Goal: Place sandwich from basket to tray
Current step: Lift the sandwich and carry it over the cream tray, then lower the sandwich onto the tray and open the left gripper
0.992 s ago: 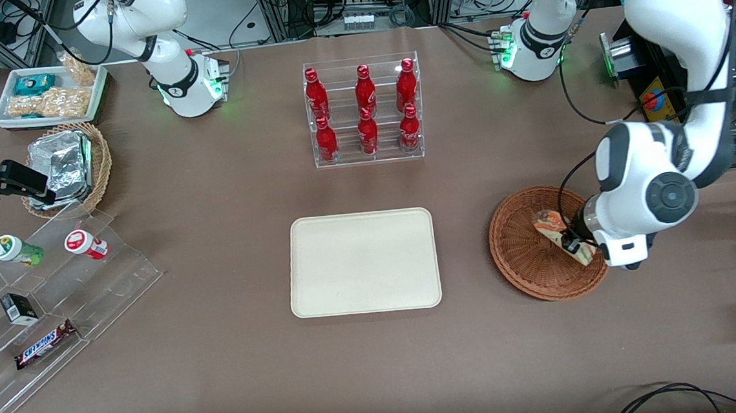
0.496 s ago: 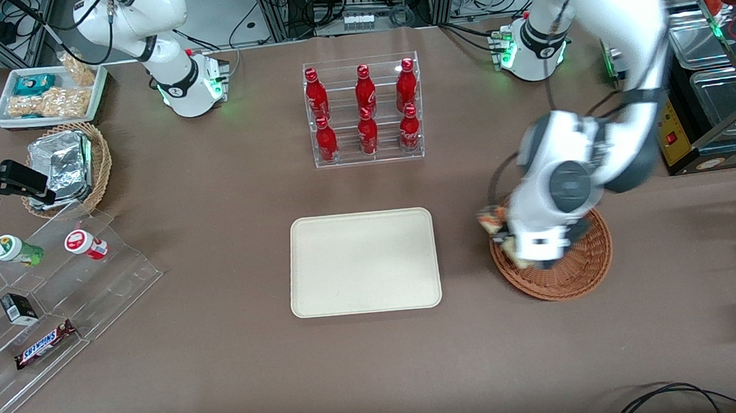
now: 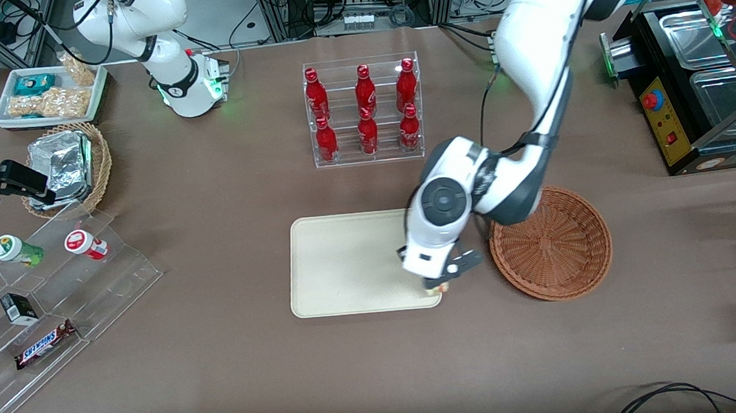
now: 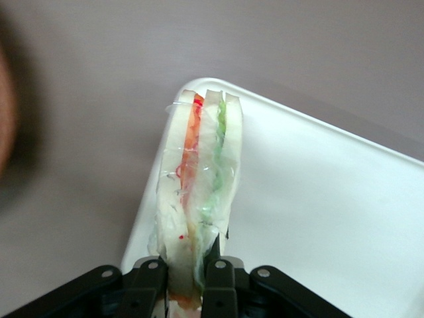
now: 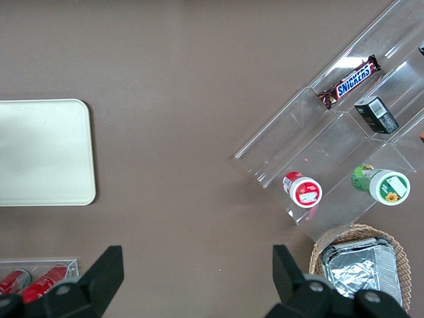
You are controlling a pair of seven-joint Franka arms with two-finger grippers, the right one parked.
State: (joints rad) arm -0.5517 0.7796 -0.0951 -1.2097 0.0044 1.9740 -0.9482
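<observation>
My left gripper (image 3: 439,282) is shut on the sandwich (image 4: 199,179), a wrapped wedge with orange-red and green filling between pale bread. The black fingers (image 4: 218,275) clamp its lower end. It hangs over the corner of the cream tray (image 3: 352,262) that is nearest the front camera on the basket's side, and only a small bit of the sandwich (image 3: 435,288) shows under the wrist. In the left wrist view the tray (image 4: 318,199) lies under the wedge's tip. The reddish-brown wicker basket (image 3: 550,242) stands beside the tray with nothing in it.
An acrylic rack of red bottles (image 3: 364,109) stands farther from the front camera than the tray. Toward the parked arm's end are a stepped acrylic stand with snacks (image 3: 56,286), a tan basket of foil packets (image 3: 70,166) and a white snack tray (image 3: 49,93).
The gripper has lifted the sandwich out of the basket and carried it sideways to the tray's near corner. The basket now holds nothing.
</observation>
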